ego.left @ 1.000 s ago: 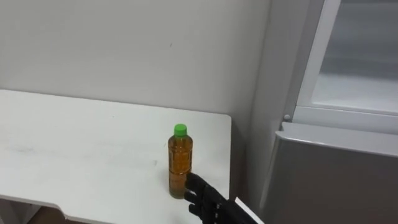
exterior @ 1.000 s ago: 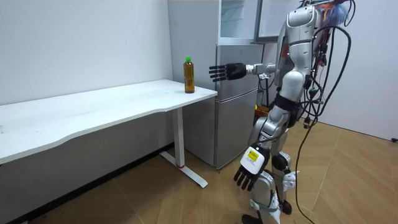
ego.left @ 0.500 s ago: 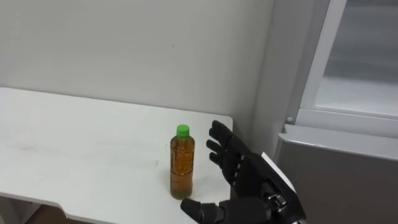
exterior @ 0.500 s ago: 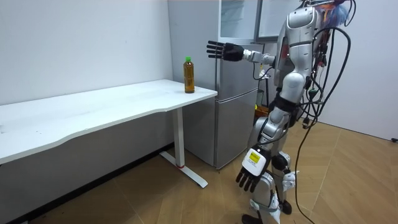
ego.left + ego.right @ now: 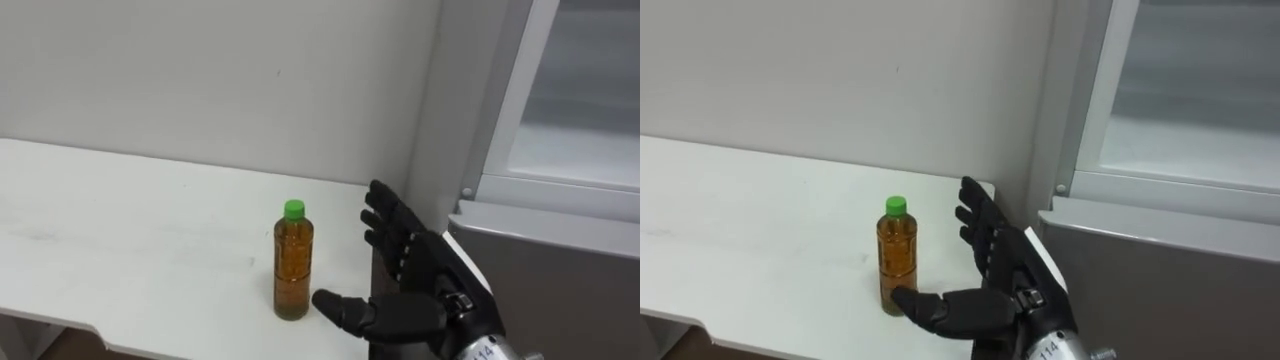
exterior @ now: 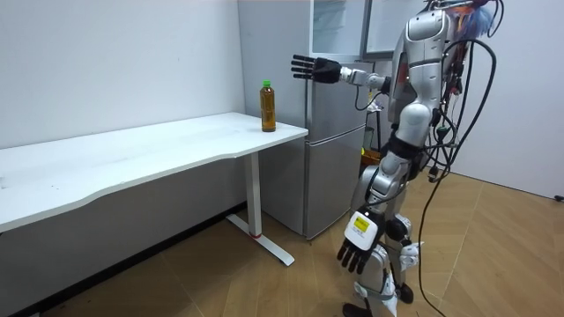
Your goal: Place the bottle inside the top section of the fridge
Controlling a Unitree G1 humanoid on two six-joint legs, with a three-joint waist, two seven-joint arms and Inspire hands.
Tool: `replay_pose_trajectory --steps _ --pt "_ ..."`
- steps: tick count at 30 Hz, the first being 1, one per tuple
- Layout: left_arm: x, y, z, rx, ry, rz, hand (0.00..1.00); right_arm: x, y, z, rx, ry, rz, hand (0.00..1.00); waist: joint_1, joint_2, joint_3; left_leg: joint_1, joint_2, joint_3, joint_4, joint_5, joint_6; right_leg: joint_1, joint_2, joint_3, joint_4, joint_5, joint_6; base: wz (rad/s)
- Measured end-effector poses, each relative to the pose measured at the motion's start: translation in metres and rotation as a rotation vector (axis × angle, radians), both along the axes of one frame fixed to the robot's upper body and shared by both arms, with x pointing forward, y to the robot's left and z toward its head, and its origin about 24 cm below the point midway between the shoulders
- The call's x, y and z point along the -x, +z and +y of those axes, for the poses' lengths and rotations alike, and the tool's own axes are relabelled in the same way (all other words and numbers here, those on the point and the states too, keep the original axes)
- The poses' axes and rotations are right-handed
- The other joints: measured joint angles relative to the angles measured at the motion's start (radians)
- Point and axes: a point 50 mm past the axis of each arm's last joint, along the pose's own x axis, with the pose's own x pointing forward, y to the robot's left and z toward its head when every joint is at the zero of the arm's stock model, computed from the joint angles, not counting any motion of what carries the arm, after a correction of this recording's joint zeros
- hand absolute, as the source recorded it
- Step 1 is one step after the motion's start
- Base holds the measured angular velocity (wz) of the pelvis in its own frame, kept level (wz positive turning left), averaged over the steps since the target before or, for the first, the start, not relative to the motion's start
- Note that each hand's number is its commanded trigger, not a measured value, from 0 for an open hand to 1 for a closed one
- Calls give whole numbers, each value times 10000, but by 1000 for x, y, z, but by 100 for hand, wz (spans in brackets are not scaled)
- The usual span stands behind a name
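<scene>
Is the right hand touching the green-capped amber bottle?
Apart. The room view shows the right hand above and beside the amber green-capped plastic bottle, a clear gap between them.

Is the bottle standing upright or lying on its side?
Upright: the bottle stands on the white table, green cap on top.

Matte black on the right hand (image 5: 428, 288), the fingers built of blocky segments, and just behind it comes a silver wrist cuff with small dark print. The left hand (image 6: 354, 248) is black too, with a white-and-yellow tag on its back. Silver-grey shells, black joints, dark cables looping behind the torso.
</scene>
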Motion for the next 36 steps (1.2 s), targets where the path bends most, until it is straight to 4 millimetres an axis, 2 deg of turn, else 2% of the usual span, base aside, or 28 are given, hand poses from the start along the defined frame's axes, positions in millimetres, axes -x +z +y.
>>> replay_pose_trajectory --steps 5,10,14,19,29,36 --pt "1 0 1 -49 52 64 0 -2 2 -1 -182 -293 8 0 65 -24 21 89 -4 -38 25 0 0 98 -4 -42 -1 0 0 2" --pt "-3 0 0 -70 -75 12 0 -6 -8 -4 -360 -500 560 0 191 -22 98 48 -6 -117 6 -2 0 94 -4 -55 -6 -1 2 0" --pt "-5 1 0 -175 -382 5 0 -12 -12 -4 -282 -631 735 0 268 -37 94 -126 -17 -237 66 7 -9 -11 -2 -174 -6 -2 2 8" --pt "-9 2 0 -265 -535 -74 0 -30 -11 -4 68 -773 852 0 308 -62 84 -176 -28 -390 189 11 -14 16 3 -321 -6 -1 2 11" --pt "-14 2 0 -285 -235 -187 0 -36 -32 -12 291 -1483 1780 0 558 -206 133 -297 -116 -730 210 23 5 16 -36 -429 -19 -2 2 9" --pt "-17 2 1 -342 -173 -153 0 -46 -24 -11 218 -1687 1656 0 587 -202 134 -338 -138 -833 213 26 9 22 -47 -590 -20 -3 4 5"
